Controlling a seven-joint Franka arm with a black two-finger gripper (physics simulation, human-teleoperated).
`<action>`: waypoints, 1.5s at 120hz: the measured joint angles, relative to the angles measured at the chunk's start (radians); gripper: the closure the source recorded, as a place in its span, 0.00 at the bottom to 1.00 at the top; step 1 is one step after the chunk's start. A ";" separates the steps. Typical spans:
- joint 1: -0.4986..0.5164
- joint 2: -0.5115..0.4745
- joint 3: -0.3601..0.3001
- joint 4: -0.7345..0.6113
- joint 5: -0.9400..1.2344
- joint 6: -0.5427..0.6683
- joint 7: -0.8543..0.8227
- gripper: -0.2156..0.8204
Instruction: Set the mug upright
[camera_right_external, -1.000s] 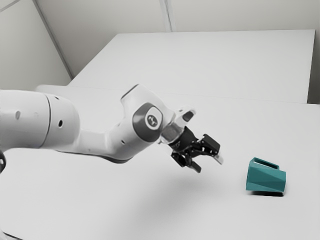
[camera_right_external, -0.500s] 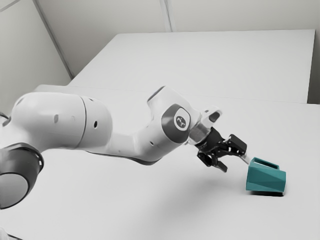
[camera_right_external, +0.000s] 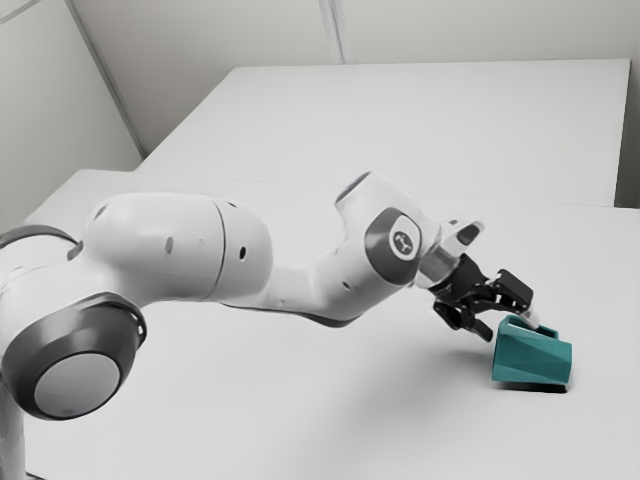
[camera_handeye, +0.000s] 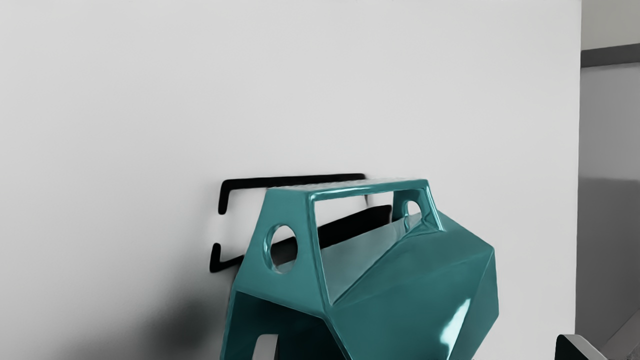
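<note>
"Where is the mug?"

"Just ahead of the end effector (camera_right_external: 509, 326), on the desk (camera_right_external: 270, 400). It's the teal mug (camera_right_external: 535, 360), all flat, angled faces, and it lies on its side."

"Which way does it point?"

"Its mouth (camera_handeye: 277, 317) opens back toward the end effector, and the body reaches away beyond the fingertips. The handle (camera_handeye: 287, 210) is on the upper side, away from the desk. It's a squared-off strap with a round hole in each end."

"Is the mug held?"

"No. The end effector is open, its fingers wide apart. One finger (camera_handeye: 265, 347) shows against the dark of the mouth, and the other (camera_handeye: 567, 350) stands out past the mug's outer wall, with a gap between that finger and the wall."

"Is that first finger inside the mouth, then?"

"It may be, or it may be just in front of it. I can't tell the depth from here. In the exterior view a pale fingertip overlaps the mug near the handle, but contact isn't clear."

"And the arm?"

"The white arm (camera_right_external: 180, 245) comes in from the exterior view's left, and the end effector slants down toward the mug. Beside the mug, a sharp black shadow (camera_handeye: 295, 180) of the handle falls across the desk."
</note>
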 joint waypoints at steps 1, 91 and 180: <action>0.000 0.004 0.000 0.004 -0.002 -0.002 0.001 0.21; -0.007 0.095 0.000 0.141 -0.023 -0.092 0.079 0.78; -0.040 -0.007 0.011 0.122 0.079 -0.086 0.035 0.96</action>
